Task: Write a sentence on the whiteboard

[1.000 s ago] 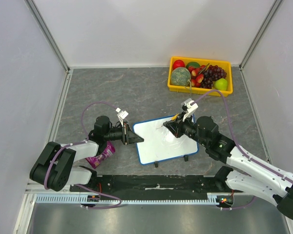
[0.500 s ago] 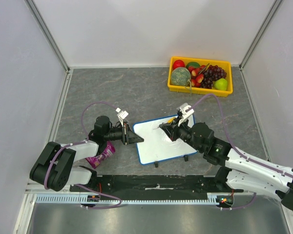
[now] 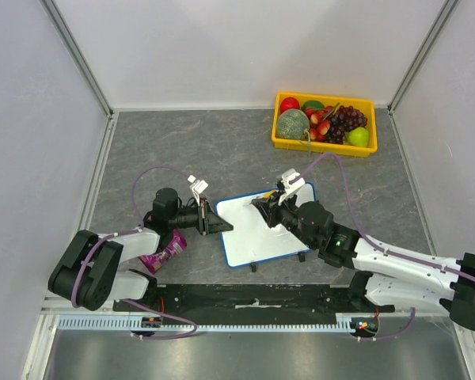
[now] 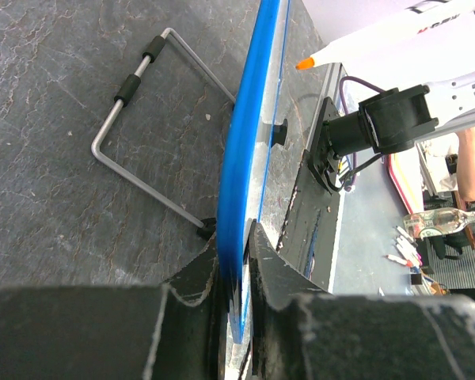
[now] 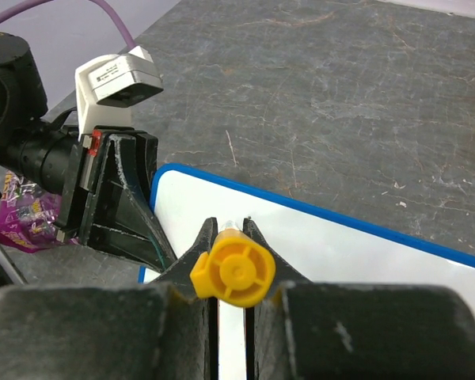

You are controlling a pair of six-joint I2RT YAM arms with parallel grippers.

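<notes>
Looks barely begun — no writing to be made out on the whiteboard (image 3: 261, 237), propped on its feet on the tabletop (image 3: 182, 150) between the arms. Clamped by its left blue edge in the narrow left end effector (image 3: 221, 226); right end effector (image 3: 261, 201) closed tight on a marker (image 5: 232, 273), orange tip near the board's upper part, contact unclear. All the writing left to do, by the look of it.
</notes>
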